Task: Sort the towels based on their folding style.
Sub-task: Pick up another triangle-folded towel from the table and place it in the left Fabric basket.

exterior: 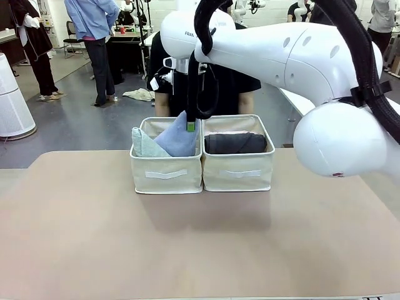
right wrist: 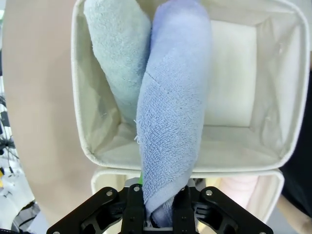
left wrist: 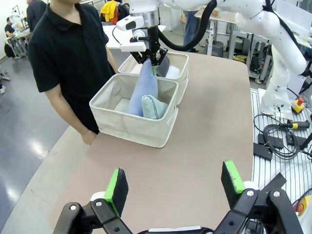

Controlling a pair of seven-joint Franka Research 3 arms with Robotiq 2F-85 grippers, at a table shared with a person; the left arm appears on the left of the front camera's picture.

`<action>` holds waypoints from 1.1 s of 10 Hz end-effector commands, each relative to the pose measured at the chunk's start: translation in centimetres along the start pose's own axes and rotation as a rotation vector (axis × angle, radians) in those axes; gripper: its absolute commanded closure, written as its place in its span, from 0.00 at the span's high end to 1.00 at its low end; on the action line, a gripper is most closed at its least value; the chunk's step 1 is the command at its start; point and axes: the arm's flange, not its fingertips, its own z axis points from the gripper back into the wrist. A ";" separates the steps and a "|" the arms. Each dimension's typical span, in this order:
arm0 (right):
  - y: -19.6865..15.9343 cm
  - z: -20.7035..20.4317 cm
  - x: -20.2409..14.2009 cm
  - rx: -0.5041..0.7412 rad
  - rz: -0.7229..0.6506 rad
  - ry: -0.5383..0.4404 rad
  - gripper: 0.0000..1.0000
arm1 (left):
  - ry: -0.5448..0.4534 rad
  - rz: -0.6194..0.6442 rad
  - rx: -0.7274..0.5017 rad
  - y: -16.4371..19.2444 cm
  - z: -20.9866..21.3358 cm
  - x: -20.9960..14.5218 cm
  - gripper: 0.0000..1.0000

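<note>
My right claw [right wrist: 158,214] is clamped on the narrow tip of the periwinkle cone towel [right wrist: 170,122], its wide end down in the left bin [exterior: 165,173] beside the pale green cone [exterior: 145,144]; it looks soft, light, floppy terry, so pinching the tight tip seems wise.

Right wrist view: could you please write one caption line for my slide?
Right gripper shut on the periwinkle blue cone-folded terry towel, held over the cream fabric bin beside the pale grey-green cone-folded terry towel.
</note>
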 end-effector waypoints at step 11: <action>-1.1 -3.2 0.6 0.070 0.062 0.007 0.22 | -0.024 -0.013 0.002 0.0 0.1 0.0 1.00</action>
